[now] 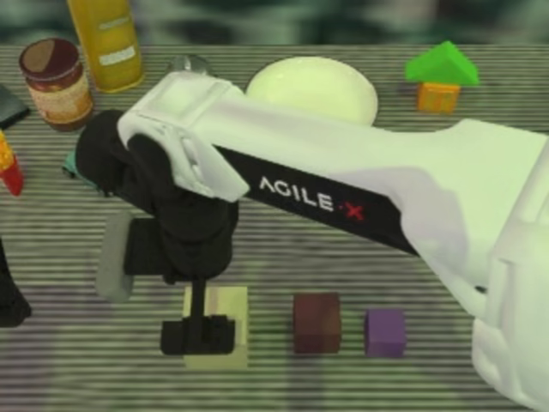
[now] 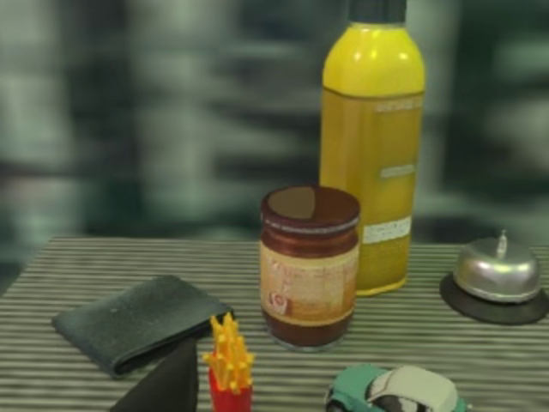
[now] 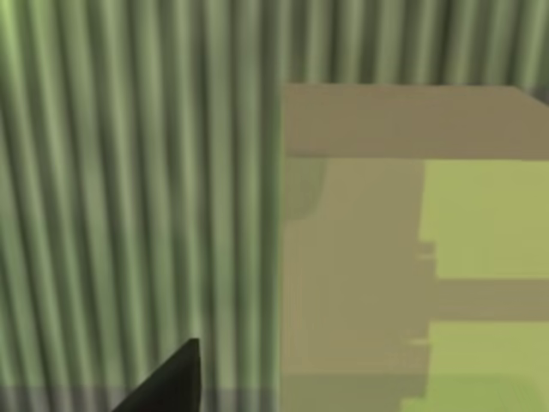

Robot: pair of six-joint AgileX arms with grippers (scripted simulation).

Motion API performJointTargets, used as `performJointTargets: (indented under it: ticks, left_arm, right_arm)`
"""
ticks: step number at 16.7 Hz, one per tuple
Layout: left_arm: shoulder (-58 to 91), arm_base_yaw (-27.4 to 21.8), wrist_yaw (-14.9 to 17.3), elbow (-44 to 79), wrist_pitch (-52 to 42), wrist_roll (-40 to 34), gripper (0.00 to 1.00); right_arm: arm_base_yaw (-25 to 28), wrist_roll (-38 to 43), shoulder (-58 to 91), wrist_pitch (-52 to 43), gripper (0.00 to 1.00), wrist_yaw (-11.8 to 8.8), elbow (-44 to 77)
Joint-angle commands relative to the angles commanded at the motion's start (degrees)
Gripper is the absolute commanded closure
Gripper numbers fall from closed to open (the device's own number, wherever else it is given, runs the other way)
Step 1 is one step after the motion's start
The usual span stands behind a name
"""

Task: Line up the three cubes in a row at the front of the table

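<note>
Our right gripper (image 1: 199, 333) sits over the yellow cube (image 1: 225, 302), jaws' state unclear; brown cube (image 1: 316, 323) and purple cube (image 1: 384, 332) already aligned; row looks nearly finished.

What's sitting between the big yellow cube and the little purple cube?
The dark reddish-brown cube sits between the pale yellow cube and the purple cube, with bare table in the gaps. The top view shows this.
</note>
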Motion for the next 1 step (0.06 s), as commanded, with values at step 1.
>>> performJointTargets:
  ticks: [1]
  left_arm:
    - [0.0, 0.0, 0.0, 0.0, 0.0, 0.0, 0.00]
  right_arm:
    - [0.0, 0.0, -0.1, -0.3, 0.00, 0.0, 0.2]
